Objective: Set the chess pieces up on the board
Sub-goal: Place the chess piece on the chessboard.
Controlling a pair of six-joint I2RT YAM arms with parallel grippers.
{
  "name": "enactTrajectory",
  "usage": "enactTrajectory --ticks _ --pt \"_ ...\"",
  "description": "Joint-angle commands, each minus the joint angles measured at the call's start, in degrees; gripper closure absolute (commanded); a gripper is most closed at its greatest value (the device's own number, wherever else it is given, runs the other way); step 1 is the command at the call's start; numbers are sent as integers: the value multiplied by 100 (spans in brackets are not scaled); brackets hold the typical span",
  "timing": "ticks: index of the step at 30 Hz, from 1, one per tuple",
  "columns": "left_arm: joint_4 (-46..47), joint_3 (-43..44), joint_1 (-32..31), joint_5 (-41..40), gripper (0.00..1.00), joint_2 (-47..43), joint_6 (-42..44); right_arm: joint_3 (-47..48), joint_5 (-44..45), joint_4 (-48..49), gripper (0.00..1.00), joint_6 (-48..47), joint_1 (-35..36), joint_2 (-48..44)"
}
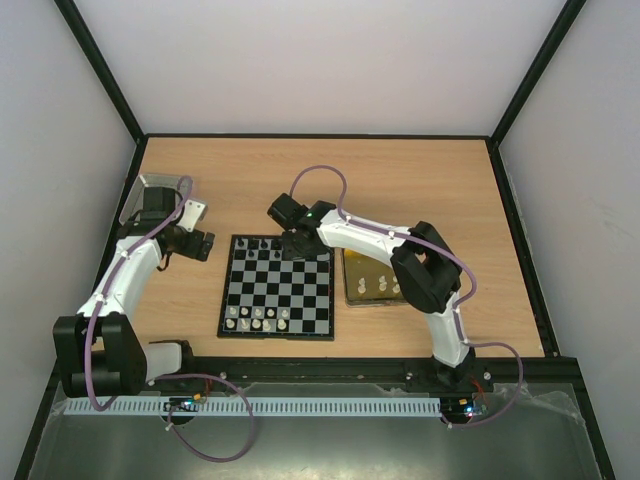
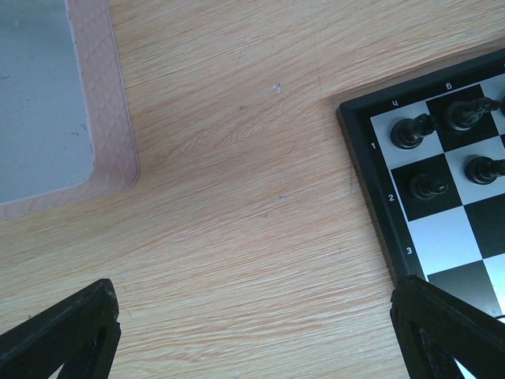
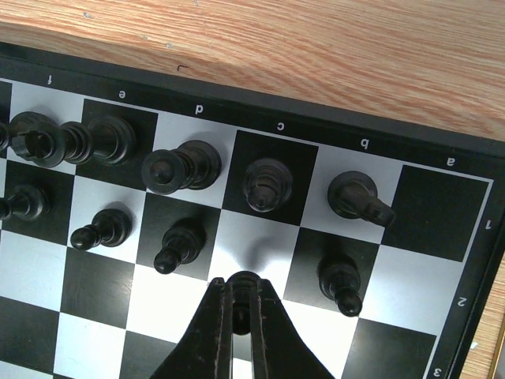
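The board (image 1: pixel 277 285) lies mid-table, with black chess pieces (image 1: pixel 262 243) along its far rows and white ones (image 1: pixel 257 318) along its near rows. My right gripper (image 1: pixel 297 245) (image 3: pixel 245 290) hangs over the far right part of the board (image 3: pixel 430 213), shut on a small black pawn (image 3: pixel 245 294) above the light square in column c, second row. Black pieces stand around it, among them a pawn (image 3: pixel 341 281) just to the right. My left gripper (image 1: pixel 200 243) (image 2: pixel 256 320) is open over bare wood beside the board's (image 2: pixel 442 237) left corner, with nothing in it.
A gold tray (image 1: pixel 372 280) holding a few white pieces sits right of the board, partly under the right arm. A silver-grey open tray lies at the far left by the wall. Black frame rails edge the table.
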Motion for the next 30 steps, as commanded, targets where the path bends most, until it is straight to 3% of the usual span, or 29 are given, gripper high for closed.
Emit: enactTrajectory --ticks 1,30 --pt "-30 -54 14 4 6 -35 -43 126 188 2 98 -53 12 67" --pt "-32 -54 16 -66 6 -25 14 231 145 12 98 -162 -83 264"
